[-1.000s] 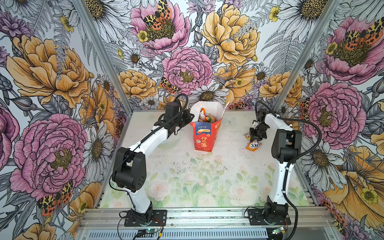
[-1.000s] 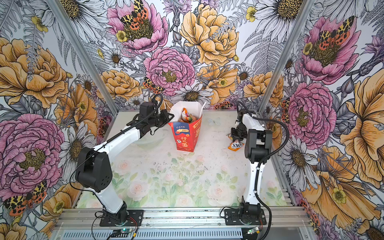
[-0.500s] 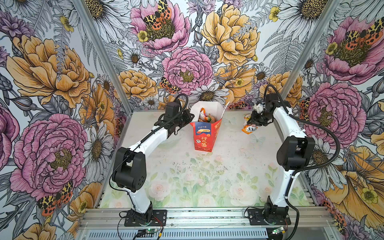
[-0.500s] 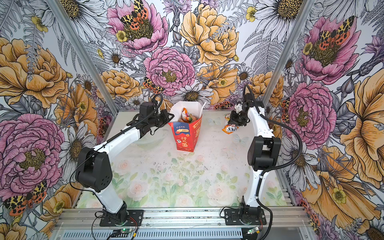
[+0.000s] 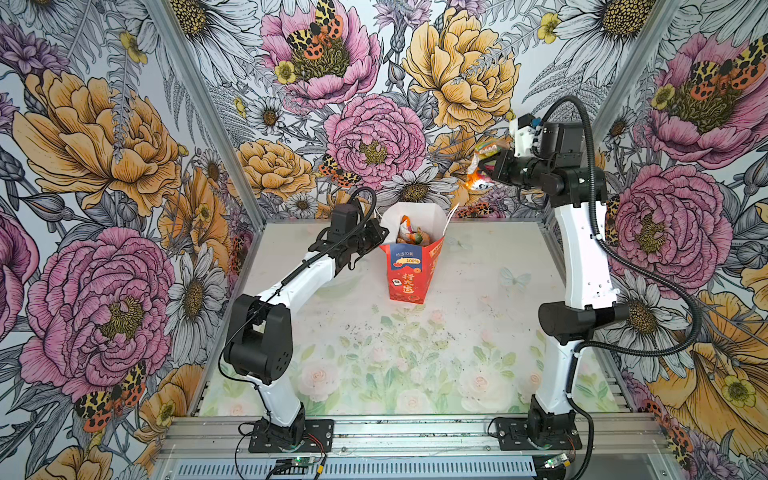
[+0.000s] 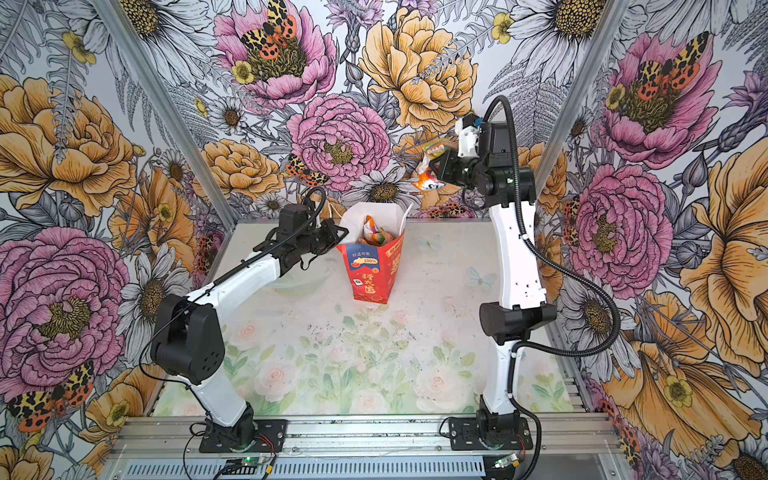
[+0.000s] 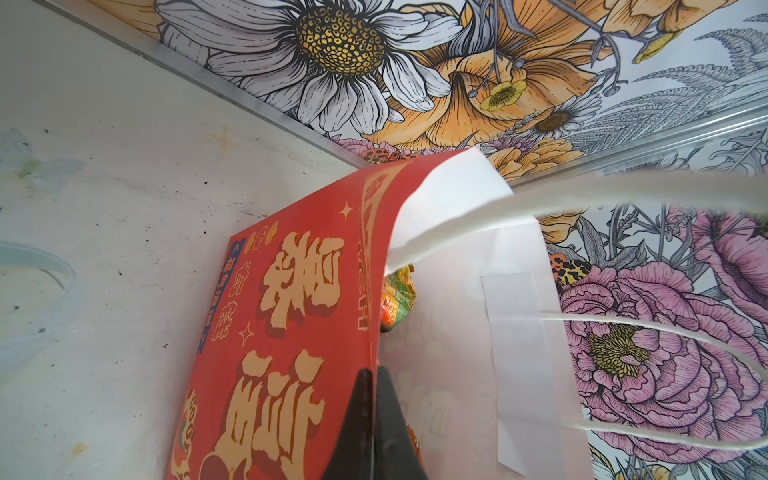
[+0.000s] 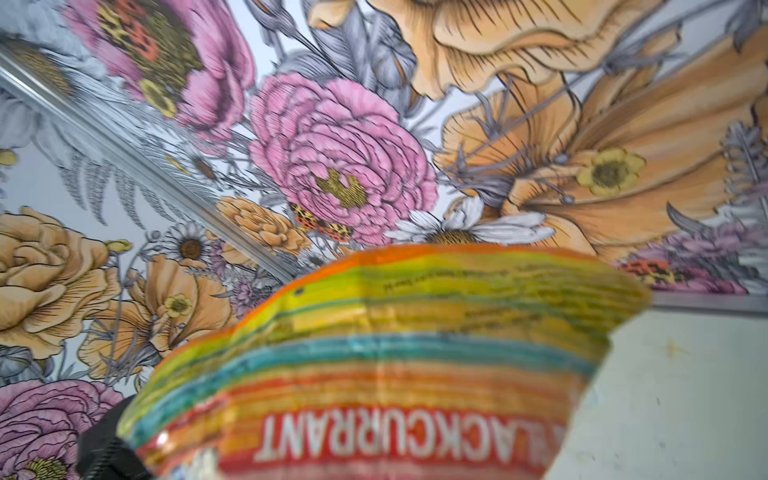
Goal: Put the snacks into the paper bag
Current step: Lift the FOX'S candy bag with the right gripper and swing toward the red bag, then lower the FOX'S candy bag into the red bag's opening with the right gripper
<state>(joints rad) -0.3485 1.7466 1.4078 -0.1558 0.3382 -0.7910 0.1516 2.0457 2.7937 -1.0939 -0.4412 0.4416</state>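
My left arm [image 5: 301, 284] and right arm [image 5: 582, 257] are both white shells with chunky black joint housings, bolted through black base plates [image 5: 321, 433] onto a silver rail [image 5: 415, 434]. The right one has a fat black ribbed hose [image 5: 698, 318] looping off it and little screw dots down its shell. The left gripper [image 7: 372, 374] is just plain black wedge fingers.

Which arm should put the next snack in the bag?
Right. The right gripper is shut on a snack, up higher than the bag and off to its side. The left gripper is pinching the bag's rim, so it looks busy steadying it.
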